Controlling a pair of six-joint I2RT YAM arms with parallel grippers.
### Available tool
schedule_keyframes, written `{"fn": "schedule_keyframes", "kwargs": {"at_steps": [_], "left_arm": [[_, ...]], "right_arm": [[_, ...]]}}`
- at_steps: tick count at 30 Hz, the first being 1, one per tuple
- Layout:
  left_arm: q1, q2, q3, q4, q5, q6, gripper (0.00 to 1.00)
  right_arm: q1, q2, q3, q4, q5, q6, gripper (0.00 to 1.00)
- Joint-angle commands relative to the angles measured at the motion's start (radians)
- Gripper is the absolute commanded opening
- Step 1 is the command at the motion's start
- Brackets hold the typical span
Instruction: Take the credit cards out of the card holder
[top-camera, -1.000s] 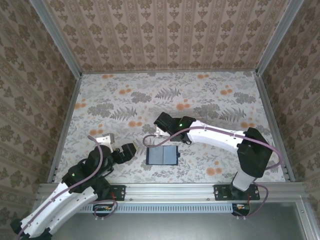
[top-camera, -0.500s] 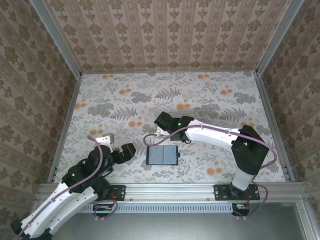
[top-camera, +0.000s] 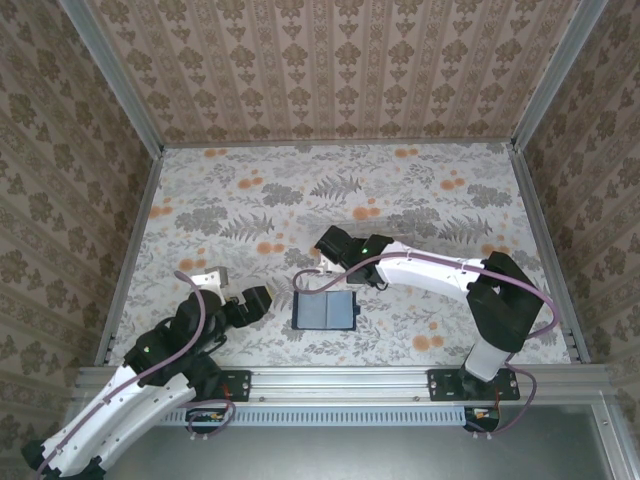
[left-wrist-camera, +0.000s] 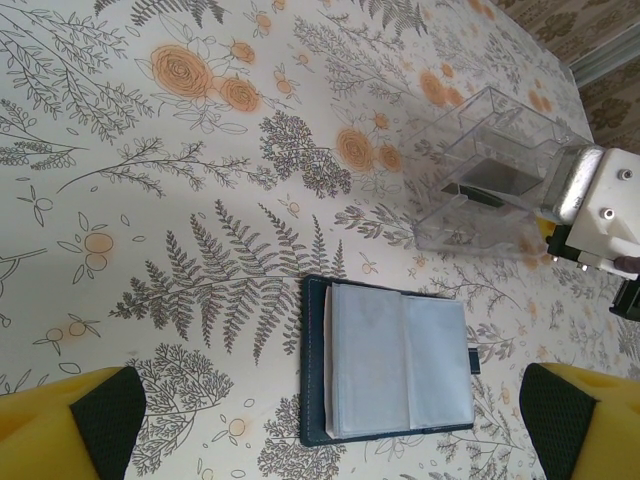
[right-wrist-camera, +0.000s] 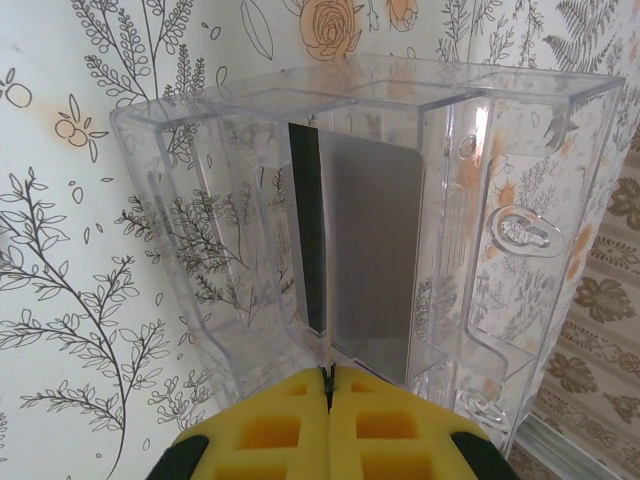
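Note:
The card holder (top-camera: 326, 311) lies open and flat on the floral table, a dark navy wallet with grey-blue sleeves (left-wrist-camera: 395, 360). A pale card edge (left-wrist-camera: 327, 365) peeks out at the left of its sleeves. My left gripper (top-camera: 255, 300) hovers open to the left of it, and its yellow fingers frame the wallet (left-wrist-camera: 335, 418) without touching. My right gripper (top-camera: 322, 262) is shut on the thin edge of a credit card (right-wrist-camera: 375, 250). That card is grey with a dark stripe and stands inside a clear plastic tray (right-wrist-camera: 520, 200), right above the jaws (right-wrist-camera: 328, 378).
The clear tray (left-wrist-camera: 500, 130) sits just beyond the wallet's far edge (top-camera: 306, 279). Patterned walls and metal rails (top-camera: 130, 250) enclose the table. Open floral tabletop (top-camera: 400, 190) spreads across the back and left.
My right gripper has shifted slightly to the right with the card. The left arm and the wallet have stayed put.

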Motion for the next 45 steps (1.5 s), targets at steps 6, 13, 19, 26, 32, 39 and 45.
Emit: {"fn": "schedule_keyframes", "kwargs": {"at_steps": [6, 13, 19, 26, 32, 39, 45], "left_arm": [[0.013, -0.014, -0.006, -0.016, -0.001, 0.030, 1.00], [0.018, -0.013, -0.016, -0.004, 0.007, 0.031, 1.00], [0.022, -0.013, -0.020, -0.003, 0.010, 0.035, 1.00], [0.027, -0.014, -0.023, -0.007, 0.013, 0.037, 1.00], [0.032, -0.013, -0.029, -0.001, 0.019, 0.037, 1.00], [0.038, -0.015, -0.030, -0.002, 0.024, 0.038, 1.00], [0.041, -0.014, -0.028, -0.003, 0.027, 0.042, 1.00]], "right_arm": [[-0.005, 0.082, 0.062, 0.011, 0.065, 0.031, 0.00], [-0.008, 0.085, 0.068, 0.029, 0.103, 0.043, 0.17], [-0.010, 0.105, 0.068, 0.055, 0.142, 0.042, 0.26], [-0.024, 0.110, 0.071, 0.118, 0.204, 0.042, 0.26], [-0.050, 0.121, 0.084, 0.121, 0.202, 0.058, 0.26], [-0.060, 0.149, 0.113, 0.105, 0.199, 0.085, 0.26], [-0.060, 0.088, 0.108, 0.086, 0.168, 0.120, 0.26]]}}
